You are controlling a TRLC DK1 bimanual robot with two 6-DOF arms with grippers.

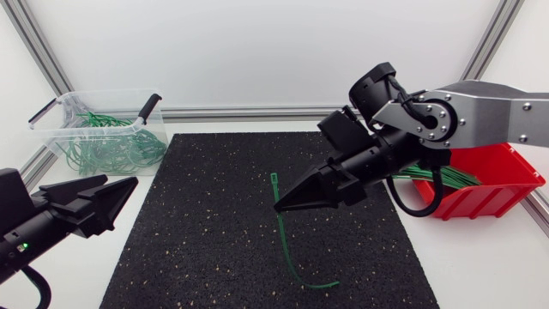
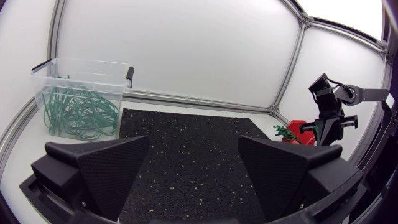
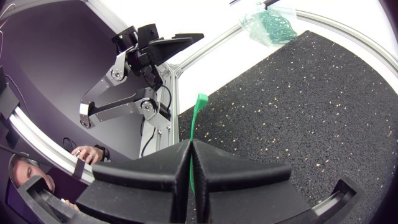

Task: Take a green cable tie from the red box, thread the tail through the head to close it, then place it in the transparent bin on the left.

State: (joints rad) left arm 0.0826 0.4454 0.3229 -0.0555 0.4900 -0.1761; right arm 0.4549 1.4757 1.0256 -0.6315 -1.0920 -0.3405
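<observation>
Cable tie [image 1: 285,245] pinched by right hand [image 1: 279,206] over mat [image 1: 197,223].

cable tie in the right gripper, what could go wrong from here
1. The right gripper pinches the tie only near its head; the long tail curves down and seems to lie on the mat, so it could drag and twist or slip out.
2. The left gripper is open and well apart from the tie; the loose, curved tail may be hard for its fingers to catch for threading.
</observation>
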